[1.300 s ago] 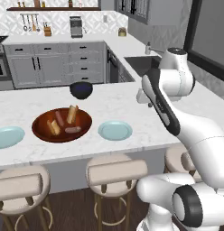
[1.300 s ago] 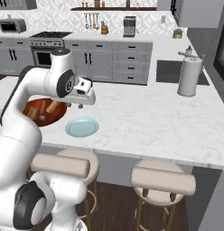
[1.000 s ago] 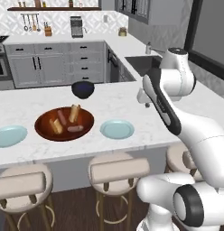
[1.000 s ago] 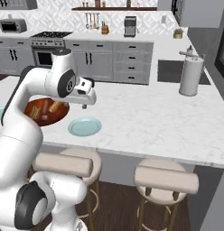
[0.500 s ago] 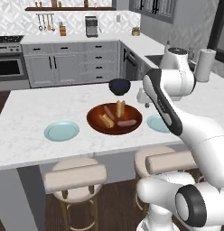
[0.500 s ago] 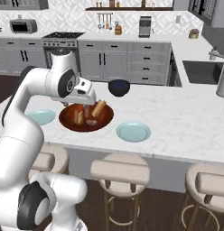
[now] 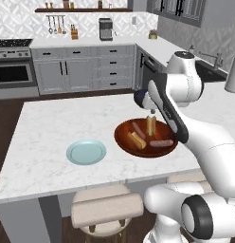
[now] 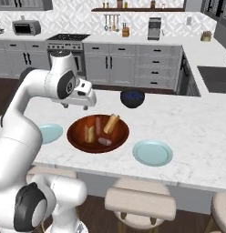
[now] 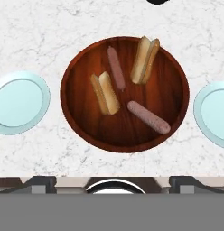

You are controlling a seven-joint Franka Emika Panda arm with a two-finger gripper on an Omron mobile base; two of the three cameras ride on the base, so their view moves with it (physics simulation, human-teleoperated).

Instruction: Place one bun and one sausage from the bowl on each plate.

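Nothing's been picked yet, so the very first grab is what's in hand. In the left base view the wooden bowl (image 7: 145,138) is seen on the marble worktop (image 7: 53,123) with both buns and both sausages inside it, one pale-blue plate (image 7: 86,152) lying bare a little to its left, and the gripper (image 7: 144,98) is held above the bowl's far rim; how wide the fingers are can't be told from here. In the right base view the second plate (image 8: 152,152) is found just right of the bowl, a small dark bowl (image 8: 132,98) sits behind it, and grey cabinets, a stove and a hanging utensil rack are spotted along the back wall, with stools tucked under the worktop. In the hand view the near bun (image 9: 105,93) is laid just left of one sausage (image 9: 116,68), the other bun (image 9: 145,60) leans on the rim, and the second sausage (image 9: 148,117) lies apart. A straight descent onto one item is probably called for next, likely that lone sausage, since it's crowded least.
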